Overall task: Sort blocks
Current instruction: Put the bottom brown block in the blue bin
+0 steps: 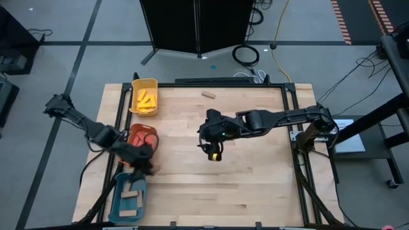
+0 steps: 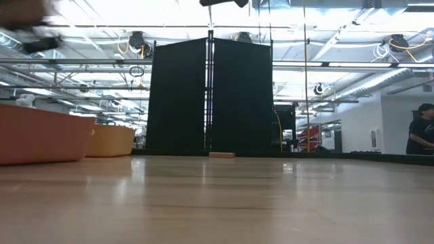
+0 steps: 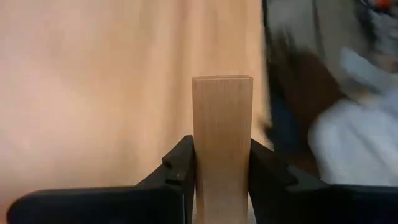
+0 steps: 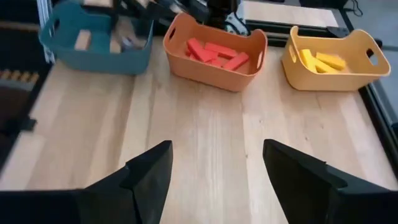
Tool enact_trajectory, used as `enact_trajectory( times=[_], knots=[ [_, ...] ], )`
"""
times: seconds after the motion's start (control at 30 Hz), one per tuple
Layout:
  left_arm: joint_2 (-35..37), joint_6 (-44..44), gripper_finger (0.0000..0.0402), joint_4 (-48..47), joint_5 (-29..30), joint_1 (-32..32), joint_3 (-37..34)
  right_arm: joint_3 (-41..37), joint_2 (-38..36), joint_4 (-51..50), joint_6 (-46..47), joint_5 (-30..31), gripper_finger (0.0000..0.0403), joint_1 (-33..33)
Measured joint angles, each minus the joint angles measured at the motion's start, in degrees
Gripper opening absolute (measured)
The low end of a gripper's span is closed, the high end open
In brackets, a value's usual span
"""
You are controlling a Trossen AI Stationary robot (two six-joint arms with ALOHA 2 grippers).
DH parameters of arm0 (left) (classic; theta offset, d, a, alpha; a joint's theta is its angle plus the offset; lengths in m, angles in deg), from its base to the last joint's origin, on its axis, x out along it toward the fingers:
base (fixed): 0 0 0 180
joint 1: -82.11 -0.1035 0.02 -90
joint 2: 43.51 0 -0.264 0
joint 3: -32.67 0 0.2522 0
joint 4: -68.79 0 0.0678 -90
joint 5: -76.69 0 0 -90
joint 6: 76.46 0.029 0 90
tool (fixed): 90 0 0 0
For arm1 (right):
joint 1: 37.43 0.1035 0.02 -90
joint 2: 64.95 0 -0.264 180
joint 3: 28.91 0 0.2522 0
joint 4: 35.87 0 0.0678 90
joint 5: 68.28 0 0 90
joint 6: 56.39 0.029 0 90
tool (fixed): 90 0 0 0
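Observation:
My left gripper (image 1: 142, 165) is at the near left, between the orange tray (image 1: 131, 135) and the teal tray (image 1: 117, 203), shut on a tan block (image 3: 222, 118). Near the table's middle, my right gripper (image 4: 214, 149) stands open above the wood with nothing between its fingers. In the high view a small yellow spot (image 1: 216, 155) shows right at its fingertips (image 1: 211, 149); it is a marking on the gripper itself, not a block. Another tan block (image 1: 208, 94) lies flat near the far edge. My left gripper pinches the tan block by its two long sides (image 3: 222, 180) between the two fingers. The block lies along the fingers, and its free end (image 3: 222, 84) sticks out well beyond their tips.
The yellow tray (image 4: 357, 68) with yellow blocks stands at the far left, the orange tray (image 4: 211, 71) with red blocks beside it, and the teal tray (image 4: 99, 53) with tan blocks at the near left. A person (image 2: 422, 132) stands beyond the table.

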Motion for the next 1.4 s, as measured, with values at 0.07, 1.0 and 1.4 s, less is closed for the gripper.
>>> enact_trajectory(
  times=[0.07, 1.0, 1.4],
  knots=[
    [-0.11, -11.03, 0.0097, -3.89, -7.77, 2.58, 0.09, 0.00, 1.00, 0.47, -2.50, 0.00, 0.0244, 0.00],
    [-6.86, -31.56, 0.0205, -17.41, -16.40, 18.21, 0.05, -0.04, 6.50, 2.48, -9.17, 2.62, 0.0242, -2.27],
    [-0.24, -11.64, 0.0226, -13.50, 3.26, 15.48, 0.03, -0.04, 6.50, 0.89, -7.48, 5.69, 0.0242, -8.91]
  ],
)
